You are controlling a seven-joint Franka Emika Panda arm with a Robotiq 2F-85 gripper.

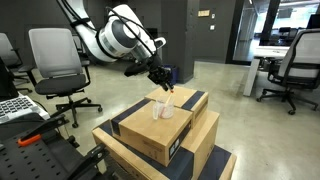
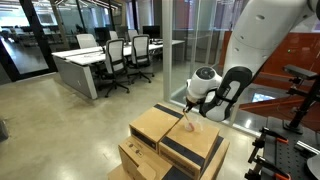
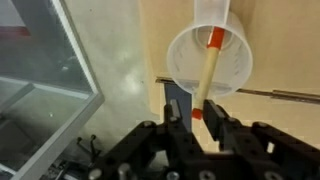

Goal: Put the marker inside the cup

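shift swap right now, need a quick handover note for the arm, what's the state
Gripper: opening around the marker, directly above the cup.
Cup: upright on the top cardboard box.
Done: marker standing in the cup; in the wrist view its far end points into the cup's mouth.
Left: finish opening the jaws, then back the arm away.

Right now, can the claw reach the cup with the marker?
Yes: the claw is opening around the marker with its tip inside the open cup; nothing seems to block the way.
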